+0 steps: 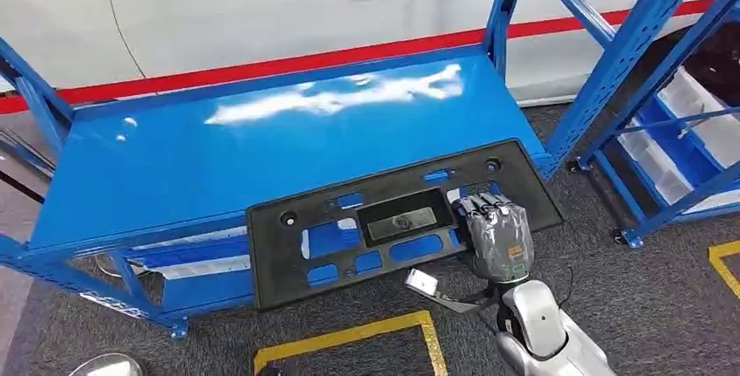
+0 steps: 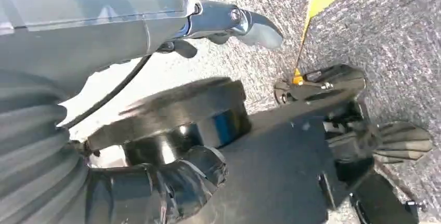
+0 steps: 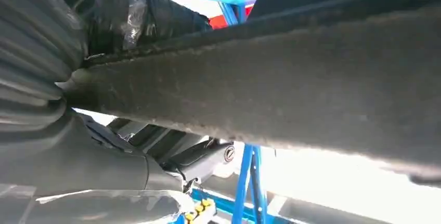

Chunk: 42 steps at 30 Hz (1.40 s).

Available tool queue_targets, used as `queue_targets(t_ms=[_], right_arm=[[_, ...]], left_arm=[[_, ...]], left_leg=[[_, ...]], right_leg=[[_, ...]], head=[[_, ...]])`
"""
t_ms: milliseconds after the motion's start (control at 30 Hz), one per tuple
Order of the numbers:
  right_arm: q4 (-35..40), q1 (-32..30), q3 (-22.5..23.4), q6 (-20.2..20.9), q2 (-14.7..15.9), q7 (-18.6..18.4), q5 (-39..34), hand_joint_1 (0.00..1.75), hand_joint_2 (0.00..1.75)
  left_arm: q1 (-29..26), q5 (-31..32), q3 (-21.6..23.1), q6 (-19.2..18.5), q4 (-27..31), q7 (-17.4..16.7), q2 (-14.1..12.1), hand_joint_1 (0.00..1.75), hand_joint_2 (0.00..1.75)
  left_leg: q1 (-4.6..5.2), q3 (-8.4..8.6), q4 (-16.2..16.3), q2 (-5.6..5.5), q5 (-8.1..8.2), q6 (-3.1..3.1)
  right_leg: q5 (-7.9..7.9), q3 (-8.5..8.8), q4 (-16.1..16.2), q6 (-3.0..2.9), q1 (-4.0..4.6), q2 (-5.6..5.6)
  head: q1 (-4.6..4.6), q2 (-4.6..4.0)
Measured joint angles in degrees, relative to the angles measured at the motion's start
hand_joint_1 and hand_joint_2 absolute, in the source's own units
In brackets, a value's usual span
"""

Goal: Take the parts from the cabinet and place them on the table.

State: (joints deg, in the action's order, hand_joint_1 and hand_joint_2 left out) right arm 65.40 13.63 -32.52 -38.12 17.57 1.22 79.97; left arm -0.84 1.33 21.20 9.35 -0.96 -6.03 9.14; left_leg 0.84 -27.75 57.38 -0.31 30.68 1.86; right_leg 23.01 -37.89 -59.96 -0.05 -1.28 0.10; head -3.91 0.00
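A long black plastic panel (image 1: 401, 219) with several cut-outs is held up in the air at the front right of the blue table (image 1: 218, 149). My right hand (image 1: 496, 232) grips its near edge towards the panel's right end. In the right wrist view the panel's edge (image 3: 291, 89) runs across, with my thumb (image 3: 135, 16) over it and my fingers (image 3: 130, 167) beneath. My left hand (image 2: 229, 24) hangs above the grey floor with its thumb out and holds nothing.
A white car with a red stripe (image 1: 262, 10) stands right behind the table. A blue rack with white bins (image 1: 689, 123) is at the right. Yellow tape (image 1: 349, 337) marks the grey carpet in front. A lower shelf (image 1: 201, 276) sits under the tabletop.
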Motion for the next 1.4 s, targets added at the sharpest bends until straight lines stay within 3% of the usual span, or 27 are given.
queue_targets(t_ms=[67, 100, 133, 200, 233, 300, 367, 400, 433, 533, 567, 600, 667, 733, 767, 800, 867, 900, 933, 967, 1033, 1100, 1167, 1233, 1267, 1333, 1400], right_arm=[[0.1, -0.3, 0.0, 0.0, 0.0, 0.0, 0.0, 1.75, 1.75], [0.1, -0.5, 0.0, 0.0, 0.3, 0.0, 0.0, 1.75, 1.75], [0.2, -0.6, 0.0, 0.0, 0.3, -0.1, 0.0, 1.75, 1.75], [0.2, -0.7, 0.0, 0.0, 0.3, -0.1, 0.0, 1.75, 1.75], [0.2, -1.0, 0.0, 0.0, 0.3, -0.2, 0.0, 1.75, 1.75], [0.2, -1.6, 0.2, 0.0, 0.4, -0.3, -0.1, 1.75, 1.75], [0.2, -1.7, 0.5, 0.0, 0.4, -0.1, -0.1, 1.75, 1.75], [0.2, -1.7, 0.6, 0.0, 0.4, 0.2, -0.3, 1.75, 1.75], [0.2, -1.6, 0.8, 0.0, 0.4, 0.4, -0.5, 1.75, 1.75], [0.1, -1.7, 1.0, 0.1, 0.5, 0.9, -0.7, 1.75, 1.75], [0.1, -1.7, 1.0, 0.2, 0.4, 0.9, -0.8, 1.75, 1.75], [0.1, -1.6, 1.0, 0.3, 0.4, 0.9, -0.8, 1.75, 1.75], [0.1, -1.6, 1.1, 0.3, 0.5, 0.9, -1.1, 1.75, 1.75], [0.1, -1.6, 1.4, 0.8, 0.5, 0.9, -1.6, 1.75, 1.75], [0.2, -1.6, 1.5, 1.2, 0.4, 0.9, -1.8, 1.75, 1.75], [0.1, -1.7, 1.5, 1.4, 0.5, 0.9, -2.0, 1.75, 1.75], [0.2, -1.8, 1.7, 1.7, 0.5, 0.9, -2.2, 1.75, 1.75], [0.2, -1.8, 1.7, 1.7, 0.5, 0.9, -2.4, 1.75, 1.75], [0.2, -1.8, 1.9, 1.9, 0.5, 0.9, -2.5, 1.75, 1.75], [0.3, -1.8, 2.1, 2.0, 0.5, 0.9, -2.7, 1.75, 1.75], [0.3, -1.9, 2.2, 2.2, 0.5, 0.9, -3.0, 1.75, 1.75], [0.7, -2.0, 2.2, 2.4, 0.5, 0.9, -3.1, 1.75, 1.75], [1.2, -2.2, 2.3, 2.7, 0.6, 0.9, -3.4, 1.75, 1.75], [1.4, -2.3, 2.4, 2.8, 0.8, 0.9, -3.4, 1.75, 1.75], [1.4, -2.5, 2.4, 2.9, 0.9, 0.9, -3.4, 1.75, 1.75], [1.4, -2.5, 2.5, 3.0, 0.9, 0.9, -3.5, 1.75, 1.75], [1.6, -2.5, 2.6, 3.0, 0.9, 0.9, -3.6, 1.75, 1.75]], left_arm=[[-0.1, 0.0, 0.0, 0.0, 0.0, -0.1, -0.2, 0.00, 1.75], [-0.1, -0.1, 0.0, 0.0, 0.0, -0.1, -0.2, 0.00, 1.75], [-0.1, -0.1, 0.0, 0.0, 0.0, -0.1, -0.3, 0.00, 1.75], [-0.1, -0.8, -0.1, 0.9, 0.0, -0.2, -0.3, 0.00, 1.75], [-0.1, -1.1, -0.2, 1.3, 0.0, -0.3, -0.4, 0.00, 1.75], [-0.2, -1.8, -0.5, 1.4, 0.0, -0.3, -0.5, 0.00, 1.75], [-0.3, -2.2, -0.5, 0.9, 0.0, 0.0, -0.5, 0.00, 1.75], [-0.2, -2.5, -0.5, 0.5, 0.0, 0.1, -0.5, 0.00, 1.75], [-0.2, -2.6, -0.5, -0.1, 0.0, 0.1, -0.5, 0.00, 1.75], [-0.2, -3.1, -0.5, -1.2, 0.0, 0.2, -0.5, 0.00, 1.75], [-0.3, -3.3, -0.5, -1.3, 0.0, 0.2, -0.5, 0.00, 1.75], [-0.3, -3.6, -0.5, -1.3, -0.1, 0.1, -0.6, 0.00, 1.75], [-0.3, -3.7, -0.5, -1.4, -0.1, 0.0, -0.5, 0.00, 1.75], [-0.2, -3.9, -0.5, -1.4, -0.1, 0.0, -0.5, 0.00, 1.75], [-0.2, -4.2, -0.5, -1.4, -0.1, 0.0, -0.5, 0.00, 1.75], [0.0, -4.3, -0.5, -1.5, -0.1, 0.0, -0.5, 0.00, 1.75], [0.0, -4.7, -0.3, -1.6, -0.1, 0.0, -0.5, 0.00, 1.75], [0.0, -4.7, -0.3, -1.6, 0.0, -0.1, -0.5, 0.00, 1.75], [0.1, -4.7, -0.2, -1.7, 0.0, -0.1, -0.5, 0.00, 1.75], [0.3, -4.8, -0.1, -1.7, 0.0, 0.0, -0.5, 0.00, 1.75], [0.2, -4.9, 0.1, -1.8, 0.0, 0.1, -0.5, 0.00, 1.75], [0.0, -5.2, 0.2, -1.9, -0.1, 0.1, -0.6, 0.00, 1.75], [-0.1, -5.3, 0.2, -1.9, -0.1, 0.0, -0.6, 0.00, 1.75], [0.0, -5.4, 0.2, -1.9, -0.1, 0.1, -0.6, 0.00, 1.75], [0.0, -5.5, 0.2, -2.0, -0.1, 0.1, -0.6, 0.00, 1.75], [-0.1, -5.4, 0.2, -2.1, -0.1, 0.1, -0.6, 0.00, 1.75], [-0.1, -5.5, 0.2, -2.1, -0.1, 0.1, -0.6, 0.00, 1.75]], left_leg=[[0.04, -0.18, -1.4, 0.09, -1.51, 0.60], [-0.22, -0.28, -2.1, 0.60, -2.52, 0.87], [-0.20, -0.97, -2.2, 0.59, -3.18, 1.67], [-0.01, -2.53, -1.9, 0.75, -4.17, 1.96], [0.06, -3.29, -1.8, 0.77, -4.67, 1.97], [0.07, -5.16, -1.0, 0.79, -5.49, 1.78], [0.06, -7.11, 0.3, 0.83, -5.94, 1.44], [0.05, -7.90, 1.2, 0.84, -6.05, 1.27], [0.43, -8.81, 2.0, 0.82, -6.06, 1.09], [0.13, -9.13, 2.4, 0.89, -7.07, 0.10], [0.36, -9.36, 2.4, 0.78, -7.48, -0.27], [0.05, -9.68, 3.0, 0.64, -6.46, -0.62], [-0.29, -11.32, 7.6, 0.46, -0.26, -1.36], [-0.90, -13.05, 15.9, 0.47, 4.82, -1.99], [-1.15, -13.27, 18.7, 0.48, 4.93, -2.20], [-1.42, -12.46, 19.0, 0.48, 3.50, -2.42], [-1.92, -7.59, 13.1, 0.78, -0.65, -2.73], [-2.07, -3.76, 7.8, 1.66, -1.73, -2.74], [-2.03, -0.94, 2.9, 3.59, 0.08, -2.69], [-1.09, 0.72, -0.1, 3.63, 0.68, -2.27], [-0.59, -0.33, 0.1, 2.48, -0.16, -1.55], [-0.98, -0.81, -1.0, 1.82, -1.78, -0.02], [-0.54, -2.05, -0.9, 1.41, -3.07, 1.33], [-0.23, -3.98, -0.5, 0.31, -4.23, 1.72], [-0.09, -4.85, -0.2, -0.28, -4.70, 1.74], [0.01, -6.58, 0.6, -1.38, -5.48, 1.57], [0.01, -8.23, 1.5, -2.66, -6.14, 1.22]], right_leg=[[-1.02, -0.16, 0.7, 0.85, -0.03, 0.09], [0.79, -0.61, -0.2, 0.80, -0.15, 0.05], [4.13, -1.34, -2.3, 0.68, 0.05, 0.01], [10.60, -3.14, -10.2, 0.78, 0.05, 0.03], [12.04, -3.75, -13.8, 0.90, 0.05, 0.02], [9.85, -2.67, -16.0, 1.10, 0.02, -0.01], [6.01, 2.65, -9.5, 1.04, -0.05, -0.15], [5.93, 6.15, -4.7, 0.86, -0.03, -0.22], [8.26, 8.68, -0.5, 0.65, 0.39, -0.26], [8.03, 8.06, -0.2, -0.09, 0.74, -0.09], [7.40, 7.62, 0.1, -0.66, 0.36, -0.10], [6.74, 7.15, 0.3, -1.03, 0.06, -0.35], [5.64, 5.87, 0.4, -1.99, 0.13, -0.48], [4.51, 4.62, 0.3, -1.93, 0.28, -0.81], [4.01, 3.89, 0.2, -1.88, 0.30, -1.15], [3.54, 3.17, 0.0, -1.76, 0.31, -1.38], [2.84, 1.80, -0.3, -1.43, 0.29, -2.04], [2.51, 1.37, -0.5, -1.12, 0.29, -2.28], [2.24, 1.20, -0.6, -0.78, 0.33, -2.68], [1.87, 1.09, -0.6, -0.26, 0.33, -3.23], [0.89, 1.23, 0.0, 0.49, -0.11, -4.26], [0.97, 0.87, -0.2, 1.39, -0.47, -4.23], [6.45, -0.59, -3.9, 1.09, -0.49, -1.26], [12.36, -3.21, -13.3, 0.93, -0.04, -0.28], [13.09, -3.79, -16.5, 0.83, 0.14, -0.16], [10.59, -1.75, -15.8, 0.48, 0.39, -0.11], [7.02, 4.60, -6.9, -0.05, 0.50, 0.73]], head=[[0.02, 0.00], [0.07, 0.00], [0.06, 0.00], [0.06, 0.00], [0.06, 0.00], [0.06, 0.00], [0.06, 0.00], [0.06, 0.00], [0.06, 0.00], [0.04, 0.02], [0.06, 0.00], [0.10, 0.00], [-0.07, 0.00], [-0.07, 0.00], [-0.07, 0.00], [-0.05, 0.00], [-0.07, 0.00], [-0.09, 0.02], [-0.09, 0.02], [-0.01, 0.00], [-0.02, 0.02], [-0.02, 0.00], [0.02, 0.00], [0.02, 0.00], [0.02, 0.00], [0.00, 0.00], [0.02, 0.00]])
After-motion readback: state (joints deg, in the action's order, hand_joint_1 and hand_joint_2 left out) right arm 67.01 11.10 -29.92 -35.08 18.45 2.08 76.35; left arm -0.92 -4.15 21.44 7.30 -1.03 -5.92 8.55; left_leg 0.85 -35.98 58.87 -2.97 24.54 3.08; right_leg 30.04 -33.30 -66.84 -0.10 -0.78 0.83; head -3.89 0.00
